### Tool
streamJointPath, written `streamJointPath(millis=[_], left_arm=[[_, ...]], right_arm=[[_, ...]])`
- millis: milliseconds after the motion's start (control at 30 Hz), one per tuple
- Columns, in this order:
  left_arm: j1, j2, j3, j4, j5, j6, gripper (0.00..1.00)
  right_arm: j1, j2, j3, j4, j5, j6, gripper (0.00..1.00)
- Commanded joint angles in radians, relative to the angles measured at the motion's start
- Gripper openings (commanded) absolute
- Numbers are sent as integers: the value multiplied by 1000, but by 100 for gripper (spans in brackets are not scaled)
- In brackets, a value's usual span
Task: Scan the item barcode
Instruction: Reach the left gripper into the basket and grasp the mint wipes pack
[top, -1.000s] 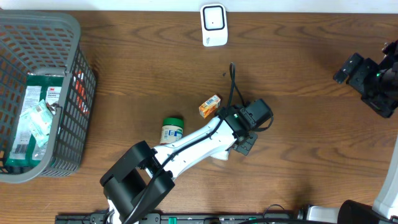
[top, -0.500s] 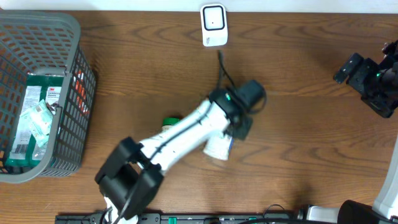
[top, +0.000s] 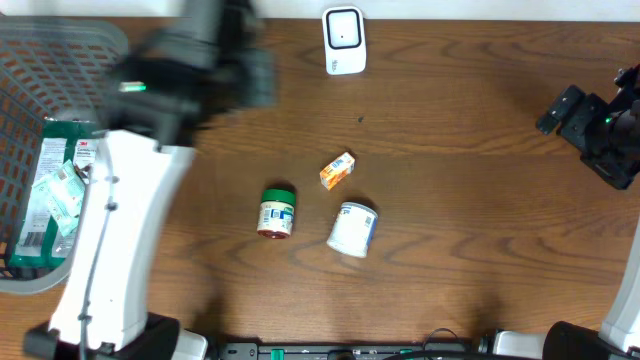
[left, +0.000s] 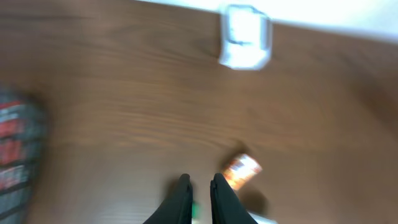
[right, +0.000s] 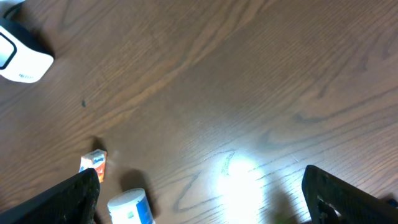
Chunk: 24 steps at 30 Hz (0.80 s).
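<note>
We see the left gripper (left: 200, 182) with its two dark fingers pressed almost together, only a thin slit between them and nothing pinched there. It hangs high above the wooden table (top: 480, 200), pointing down at it. In its wrist view the orange box (left: 242, 171) lies just right of the fingertips, and the white scanner (left: 245, 45) stands further off at the table's far edge. That view is smeared. From overhead the left arm (top: 110, 230) is a blur as well, reaching up along the left side and over the grey basket (top: 40, 60), which holds several packets (top: 55, 190).

The right gripper (right: 200, 180) has its fingers spread wide, one at each lower corner of its wrist view, with bare table between them and nothing held. From overhead it sits off at the right edge of the table, well apart from everything else.

The items to scan all lie loose on the table near its middle. The orange box (top: 338, 170) is tilted, nearest the scanner (top: 343, 40) but well short of it. The green-lidded jar (top: 277, 211) lies on its side to the box's lower left. The white tub (top: 352, 229) with blue print lies on its side just below the box. None of the three touches another, and neither gripper touches any of them.
</note>
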Motion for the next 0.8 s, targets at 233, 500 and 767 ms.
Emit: streamJointPath(millis=[233, 500, 767], left_arm=[[563, -1, 3, -23, -35, 14, 39], [826, 121, -20, -28, -35, -8, 60], [924, 312, -62, -35, -35, -8, 70]], right_arm=[[-3, 5, 15, -1, 13, 10, 99], [-3, 5, 15, -1, 13, 10, 99], [-3, 5, 16, -1, 13, 10, 99]])
